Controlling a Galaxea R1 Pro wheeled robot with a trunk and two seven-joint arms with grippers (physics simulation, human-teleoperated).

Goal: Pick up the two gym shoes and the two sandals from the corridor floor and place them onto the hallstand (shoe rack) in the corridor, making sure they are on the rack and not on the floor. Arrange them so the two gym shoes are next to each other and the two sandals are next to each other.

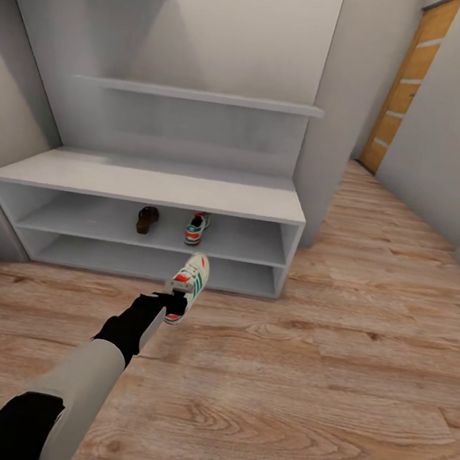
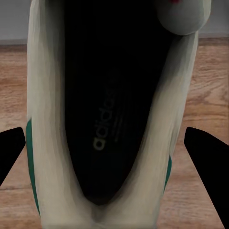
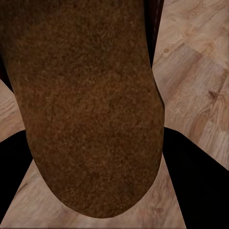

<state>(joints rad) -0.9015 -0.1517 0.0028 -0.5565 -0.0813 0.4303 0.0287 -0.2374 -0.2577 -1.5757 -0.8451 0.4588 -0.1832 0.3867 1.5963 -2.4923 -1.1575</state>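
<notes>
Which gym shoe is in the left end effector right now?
The near gym shoe, carried at the left end effector above the floor before the hallstand. The other gym shoe sits on its upper shelf.

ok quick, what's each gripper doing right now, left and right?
Left gripper: closed on a gym shoe, held above the floor in front of the shoe rack.
Right gripper: closed on a brown sandal, its sole toward the wrist camera.

A matt, pale grey painted finish is seen on the smooth hallstand [image 1: 156, 184]. Visible grain and knots mark the light brown wood-plank floor [image 1: 327, 373]. A rough, grainy brown sole [image 3: 90, 105] and a smooth off-white sneaker [image 2: 47, 119] with a dark printed insole are shown.
</notes>
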